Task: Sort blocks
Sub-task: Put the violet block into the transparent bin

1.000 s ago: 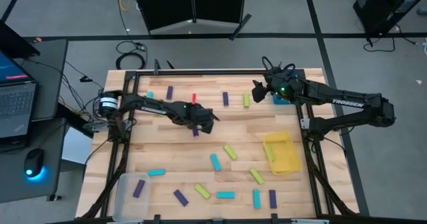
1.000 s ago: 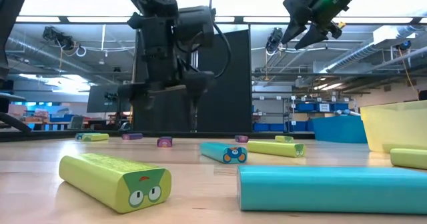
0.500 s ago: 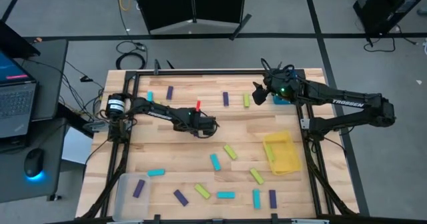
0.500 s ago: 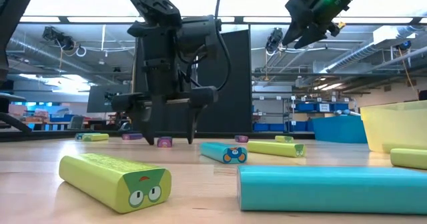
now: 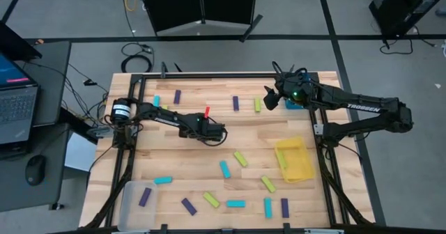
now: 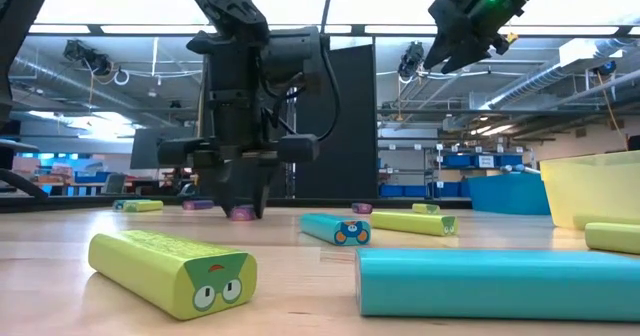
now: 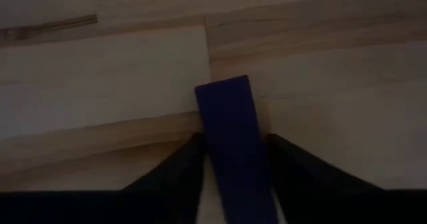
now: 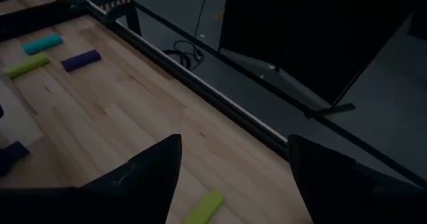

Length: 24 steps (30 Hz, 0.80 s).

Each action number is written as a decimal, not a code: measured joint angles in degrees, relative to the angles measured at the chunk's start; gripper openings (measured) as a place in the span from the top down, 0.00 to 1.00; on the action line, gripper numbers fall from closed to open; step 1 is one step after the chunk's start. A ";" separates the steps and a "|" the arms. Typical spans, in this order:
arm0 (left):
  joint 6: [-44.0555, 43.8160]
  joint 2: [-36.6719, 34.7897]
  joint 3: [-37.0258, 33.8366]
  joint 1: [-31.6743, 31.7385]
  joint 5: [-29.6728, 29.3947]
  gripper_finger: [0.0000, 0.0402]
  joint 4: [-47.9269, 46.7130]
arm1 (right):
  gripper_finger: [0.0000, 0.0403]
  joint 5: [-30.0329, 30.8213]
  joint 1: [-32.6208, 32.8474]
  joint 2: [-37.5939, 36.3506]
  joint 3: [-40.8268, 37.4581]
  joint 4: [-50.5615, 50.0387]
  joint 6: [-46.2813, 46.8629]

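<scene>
My left gripper [image 7: 230, 177] is down on the table [image 5: 265, 129], its two dark fingers pressed along the long sides of a purple block [image 7: 230, 137], so I judge it pinching that bar. The block lies flat on the wood, well away from the yellow tray [image 5: 294, 159], towards my left arm's base. To do this well I should squeeze evenly across the narrow width, keep the bar square between the pads, and lift straight up before swinging, so it neither twists nor drags.

My right gripper [image 8: 233, 177] hangs above the table's far edge, beyond the yellow tray, fingers spread and holding nothing.

From overhead my own wrist covers the block entirely. In the low view only a sliver of purple shows under the fingers. The near end of the bar is cut off in my wrist view, so I cannot tell how deep the grip sits.
</scene>
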 joint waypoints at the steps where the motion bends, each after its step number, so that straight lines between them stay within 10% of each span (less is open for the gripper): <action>1: 0.52 0.02 -0.01 0.00 -0.02 0.65 0.04 | 0.30 0.00 0.00 0.00 0.00 0.00 0.23; 24: 30.06 -13.96 16.87 -10.39 -2.20 0.75 -23.82 | 0.30 -0.44 0.00 -0.02 0.00 -0.52 1.95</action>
